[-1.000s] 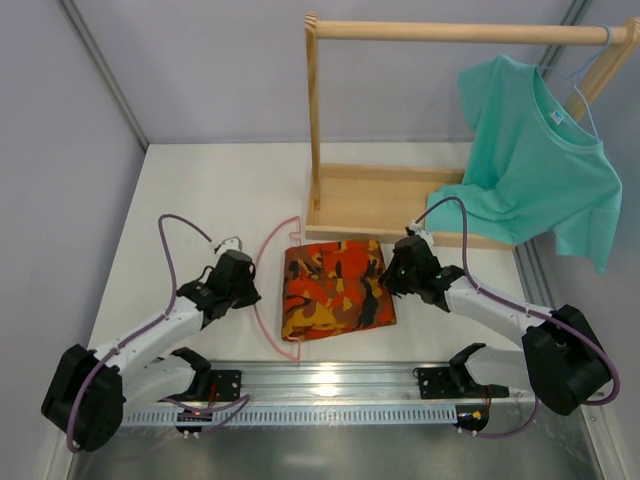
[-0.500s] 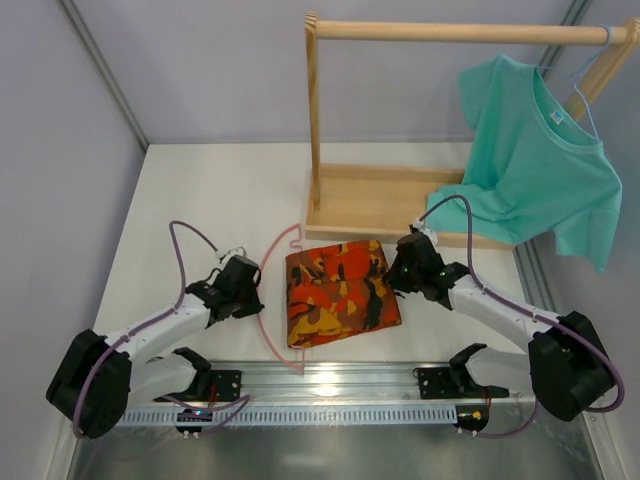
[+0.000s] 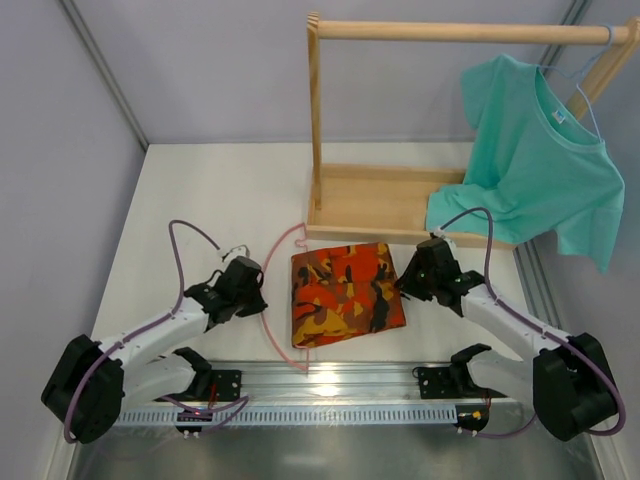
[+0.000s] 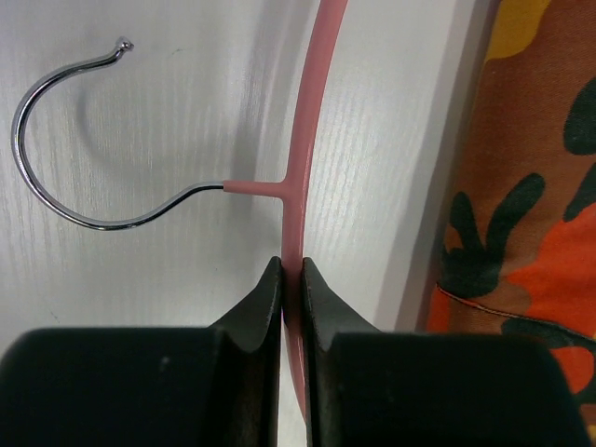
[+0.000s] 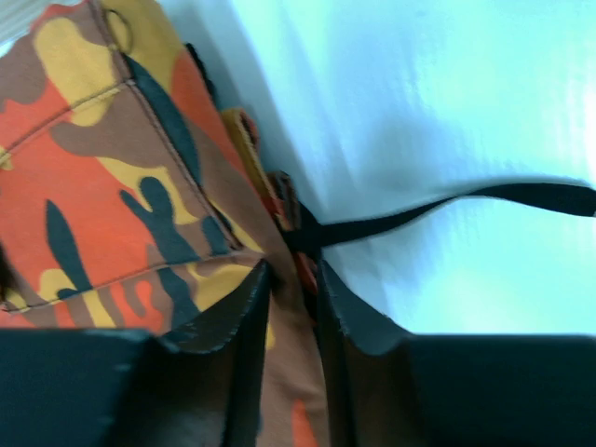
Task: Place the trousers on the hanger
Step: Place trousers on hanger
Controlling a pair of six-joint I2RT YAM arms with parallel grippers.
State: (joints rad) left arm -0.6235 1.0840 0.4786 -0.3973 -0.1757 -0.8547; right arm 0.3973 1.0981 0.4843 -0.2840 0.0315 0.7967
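The camouflage trousers (image 3: pixel 347 293) lie folded flat on the table between the two arms. The pink hanger (image 3: pixel 281 238) lies to their left, with part of it under the trousers' left edge. My left gripper (image 3: pixel 258 300) is shut on the hanger's shoulder (image 4: pixel 312 112), just below the silver hook (image 4: pixel 56 200), and the trousers (image 4: pixel 521 186) show at the right of that view. My right gripper (image 3: pixel 408 283) sits at the trousers' right edge. In the right wrist view its jaws (image 5: pixel 293 275) stand slightly apart with the edge of the trousers (image 5: pixel 102 177) between them. A black drawstring (image 5: pixel 447 209) trails to the right.
A wooden clothes rack (image 3: pixel 315 120) with a tray-like base (image 3: pixel 370 205) stands behind the trousers. A teal T-shirt (image 3: pixel 535 150) hangs from its rail on a light-blue hanger (image 3: pixel 585 90) at the right. A metal rail (image 3: pixel 330 385) carrying both arm bases runs along the near edge.
The right gripper has moved right and drawn the trousers with it, then parted its jaws a little. The left gripper has shifted the hanger slightly right, still gripping it.
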